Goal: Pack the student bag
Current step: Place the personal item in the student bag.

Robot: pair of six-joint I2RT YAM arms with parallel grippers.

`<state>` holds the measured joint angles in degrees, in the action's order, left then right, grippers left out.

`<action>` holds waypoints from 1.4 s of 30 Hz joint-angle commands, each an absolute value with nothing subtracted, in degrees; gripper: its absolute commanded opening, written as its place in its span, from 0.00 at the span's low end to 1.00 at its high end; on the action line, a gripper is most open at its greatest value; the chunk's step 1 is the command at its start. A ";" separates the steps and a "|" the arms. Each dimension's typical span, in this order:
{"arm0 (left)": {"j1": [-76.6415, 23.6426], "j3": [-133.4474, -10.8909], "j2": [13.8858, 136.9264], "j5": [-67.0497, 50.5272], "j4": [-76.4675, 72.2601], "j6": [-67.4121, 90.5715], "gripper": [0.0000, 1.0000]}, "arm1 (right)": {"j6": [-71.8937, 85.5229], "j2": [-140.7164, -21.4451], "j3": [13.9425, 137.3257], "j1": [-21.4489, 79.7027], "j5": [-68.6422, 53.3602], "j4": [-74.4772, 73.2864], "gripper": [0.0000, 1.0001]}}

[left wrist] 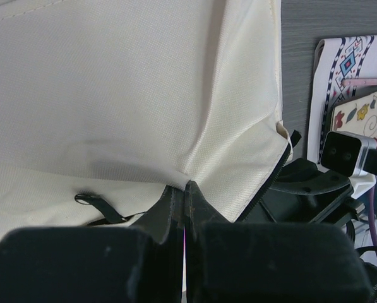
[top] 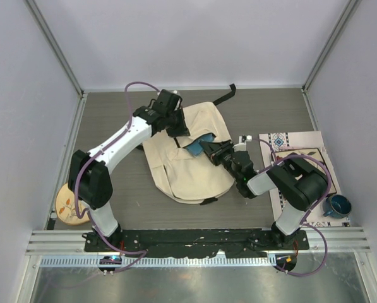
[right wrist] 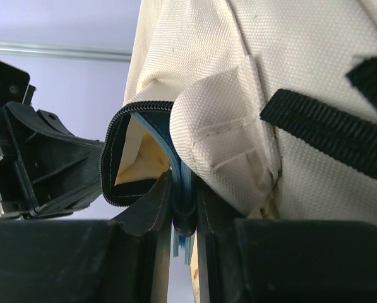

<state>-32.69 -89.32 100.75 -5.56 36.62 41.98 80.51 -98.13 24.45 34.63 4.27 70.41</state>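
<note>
The student bag (top: pixel 188 165) lies flat in the middle of the counter (top: pixel 112 113), its cream body slumped and creased. A black strap (top: pixel 229 95) trails off its far edge.

The left tool (left wrist: pixel 185 189) is clenched on a pinch of the bag's cream fabric at the far-left part of the bag, and the cloth puckers into folds where the fingers meet. The right tool (right wrist: pixel 183 205) comes in from the bag's right side. It grasps a flat blue item (right wrist: pixel 180 189) whose front edge sits inside the zipper opening (right wrist: pixel 122 158) – the black zipper teeth curve around it, with pale lining beyond.

A thick fold of cream fabric (right wrist: pixel 220 126) bulges against the blue item right at the mouth of the opening, on the side away from the zipper. In the right wrist view the left tool's black body stands just beside the opening on the other side, so the gap is crowded from both sides.

To the right of the bag, near but apart, lies a patterned mat (top: pixel 299 158) – a blue mug (top: pixel 336 205) sits at its near corner. Well to the bag's left, by the left arm's base, a wooden disc (top: pixel 68 205) rests at the counter's edge.
</note>
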 commanded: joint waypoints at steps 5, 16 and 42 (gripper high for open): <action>-32.34 -91.32 97.38 -11.60 38.93 40.96 0.00 | 80.16 -97.91 30.58 33.22 18.20 75.41 0.01; -31.64 -91.66 97.47 -14.24 37.26 40.52 0.00 | 80.68 -103.53 38.05 38.49 16.96 69.36 0.01; -25.49 -79.72 91.24 -13.98 32.35 40.16 0.72 | 57.75 -94.67 42.63 37.88 14.50 32.01 0.67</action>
